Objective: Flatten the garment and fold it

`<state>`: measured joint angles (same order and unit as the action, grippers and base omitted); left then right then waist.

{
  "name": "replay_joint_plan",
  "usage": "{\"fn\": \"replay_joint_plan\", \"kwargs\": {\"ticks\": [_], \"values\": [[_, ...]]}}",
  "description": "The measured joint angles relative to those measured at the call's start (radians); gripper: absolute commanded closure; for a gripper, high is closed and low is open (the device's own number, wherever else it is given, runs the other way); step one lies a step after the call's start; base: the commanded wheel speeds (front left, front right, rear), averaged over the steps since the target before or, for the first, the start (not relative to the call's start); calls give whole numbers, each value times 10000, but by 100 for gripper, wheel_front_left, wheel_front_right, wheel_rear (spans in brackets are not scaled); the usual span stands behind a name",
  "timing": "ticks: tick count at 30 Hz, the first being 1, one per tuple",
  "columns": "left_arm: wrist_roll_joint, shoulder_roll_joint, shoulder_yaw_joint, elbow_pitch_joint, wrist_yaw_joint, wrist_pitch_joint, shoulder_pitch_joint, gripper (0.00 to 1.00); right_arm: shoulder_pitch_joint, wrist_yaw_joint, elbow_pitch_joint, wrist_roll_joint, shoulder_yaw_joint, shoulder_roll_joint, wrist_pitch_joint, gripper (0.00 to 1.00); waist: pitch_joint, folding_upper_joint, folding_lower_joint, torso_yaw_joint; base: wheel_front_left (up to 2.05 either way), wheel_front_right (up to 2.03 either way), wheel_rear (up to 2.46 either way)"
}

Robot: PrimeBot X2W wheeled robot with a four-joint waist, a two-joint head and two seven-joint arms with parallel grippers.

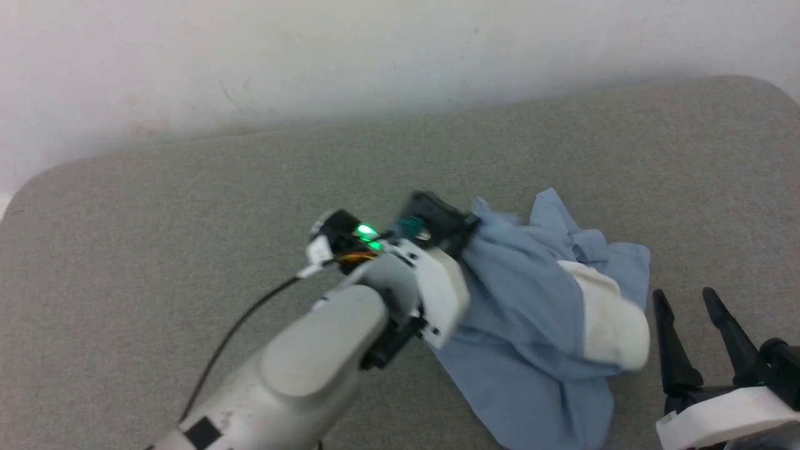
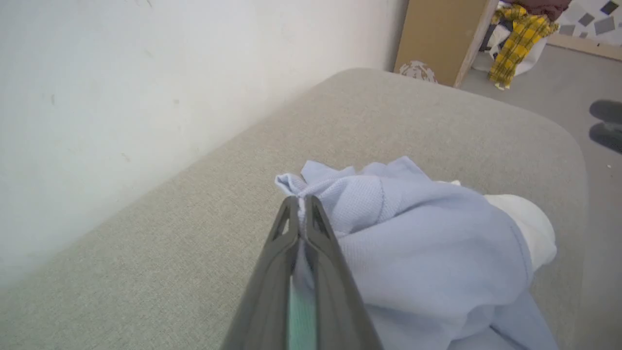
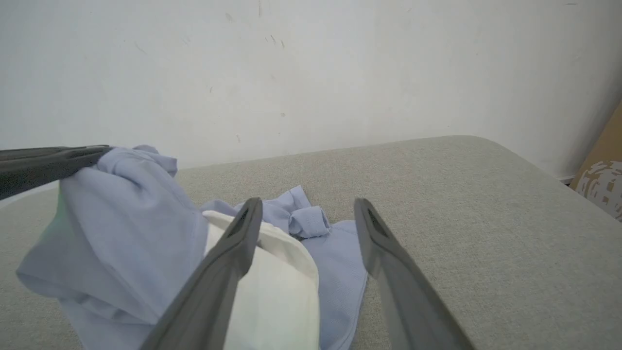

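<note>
The garment (image 1: 531, 312) is a light blue shirt, bunched on the grey cushion with its white collar (image 1: 609, 322) bulging on the right side. My left gripper (image 1: 472, 225) is shut on a fold at the shirt's upper left edge and lifts it, so the cloth hangs from the fingertips (image 2: 302, 201). The garment (image 2: 427, 253) drapes to the right of those fingers in the left wrist view. My right gripper (image 1: 684, 300) stands open just right of the shirt, nothing between its fingers (image 3: 243, 228). The garment (image 3: 131, 233) and collar (image 3: 272, 291) lie left of them.
The grey cushion (image 1: 187, 219) runs back to a white wall (image 1: 250, 56) and has rounded corners. Off its right end stand a brown board (image 2: 437, 34) and yellow plaid cloth (image 2: 517, 36).
</note>
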<state>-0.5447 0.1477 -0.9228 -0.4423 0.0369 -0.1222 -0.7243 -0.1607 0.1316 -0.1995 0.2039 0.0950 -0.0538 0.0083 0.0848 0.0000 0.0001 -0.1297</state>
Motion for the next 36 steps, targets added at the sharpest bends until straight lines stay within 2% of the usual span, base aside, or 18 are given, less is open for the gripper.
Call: {"fn": "replay_joint_plan", "kwargs": {"ticks": [4,9,12,14,16,17,18,19,25,28,31,36], "values": [[-314,989,1060,1058,1160,522,792,100,-21,0,-27,69,59,2,4,0,-41,0,-1,102,0,0,0],[-1335,2245,2531,2027,2865,832,3340,100,-45,0,-33,88,159,2,73,0,7,0,0,205,0,0,0],[-2119,2606,3352,2232,3630,1028,4986,100,-52,0,-36,90,198,4,92,0,37,0,0,271,0,0,0],[-2504,2665,3655,2282,3887,1122,5843,100,-54,0,-40,88,230,4,107,0,42,0,0,332,0,0,0],[-2857,2629,3804,2362,3923,1185,6416,100,-56,0,-58,82,286,4,163,0,48,0,-1,413,0,0,0],[-2949,2606,3839,2395,3921,1195,6566,89,-56,0,-61,79,288,4,176,0,51,0,-1,459,0,0,0],[-3043,2568,3871,2441,3921,1233,6646,48,-56,0,-63,75,284,4,186,0,48,0,-1,504,0,0,0],[-3072,2550,3902,2489,3921,1289,6663,0,-54,0,-79,73,259,6,196,0,42,0,0,547,0,0,0],[-2731,2844,4031,3091,3914,1818,6589,0,-58,0,-117,69,284,6,274,0,-107,0,-1,736,0,0,0],[-2389,3235,3810,3496,3666,1657,6261,0,-75,0,-130,69,280,8,280,0,-165,0,-1,794,0,0,0],[-1992,3634,3285,3818,3172,1034,5573,0,-76,0,-134,69,263,8,282,0,-145,0,-1,811,0,0,0],[-1498,3856,2146,4075,2059,-443,4227,0,-64,0,-127,71,167,8,274,0,2,0,-1,742,0,0,0]]}}
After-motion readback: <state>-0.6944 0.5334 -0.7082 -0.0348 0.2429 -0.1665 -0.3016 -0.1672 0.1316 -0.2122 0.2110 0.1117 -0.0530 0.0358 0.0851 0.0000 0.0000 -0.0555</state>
